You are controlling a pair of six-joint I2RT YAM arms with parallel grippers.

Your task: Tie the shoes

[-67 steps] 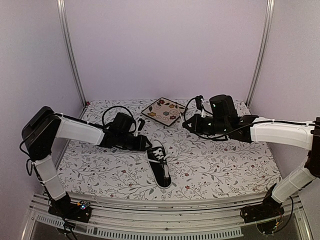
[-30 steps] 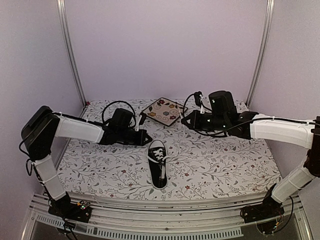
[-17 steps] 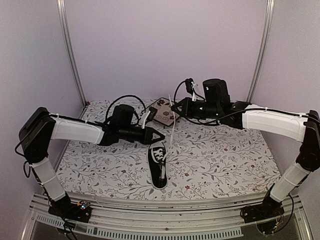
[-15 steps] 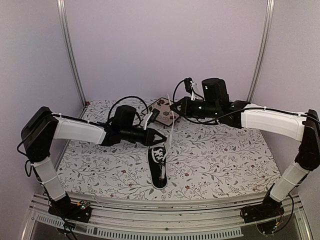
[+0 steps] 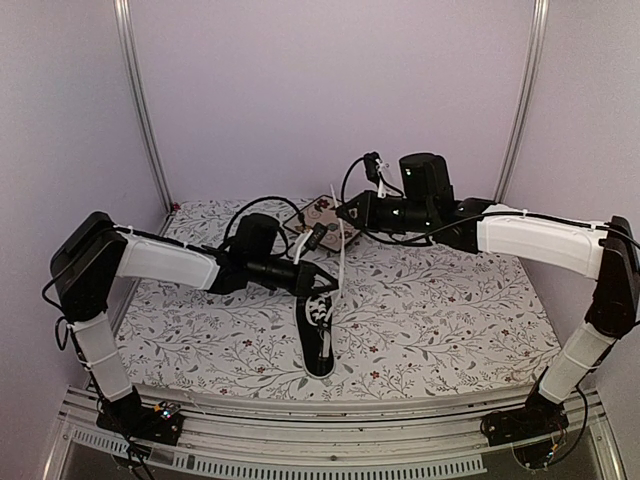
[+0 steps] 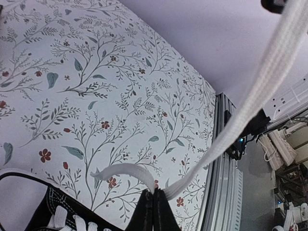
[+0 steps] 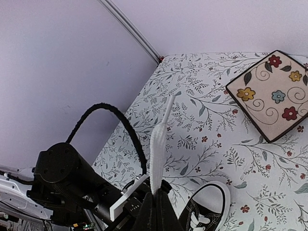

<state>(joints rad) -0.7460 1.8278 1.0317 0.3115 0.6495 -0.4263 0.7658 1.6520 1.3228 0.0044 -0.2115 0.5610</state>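
Since the earliest frame I logged these changes: both arms closed in toward the centre of the top view, the right one rising over the plate, and the sneaker went from slanted to lying straight.

Item 1, sneaker (image 5: 319,338): black canvas, white toe cap and sole rim. It lay on the floral surface (image 5: 450,310) just below the centre of the top view, toe toward the back wall. In the right wrist view its toe showed at the bottom edge (image 7: 208,208); in the left wrist view only a corner with eyelets showed at lower left (image 6: 54,217).

Item 2, lace (image 5: 340,255): white and flat, drawn up from the sneaker as a steep line at mid-frame.

Item 3, left end effector (image 5: 325,283): fingers pressed together, pinching the lace just above the toe. From its own camera I saw a short loop curl left of the tips (image 6: 155,208) and a long strand (image 6: 250,106) run to the upper right corner.

Item 4, right end effector (image 5: 341,212): fingers pressed together on the lace, raised above the sneaker. In its own view the strand (image 7: 158,149) stood up from the tips (image 7: 156,204), its free end slanting right.

Item 5, plate (image 7: 272,94): square, flowered, dark-rimmed, upper right of the right wrist view, flat on the surface, apart from the sneaker.

Item 6, left arm (image 7: 67,187): black housing and looped cable at lower left of that view.
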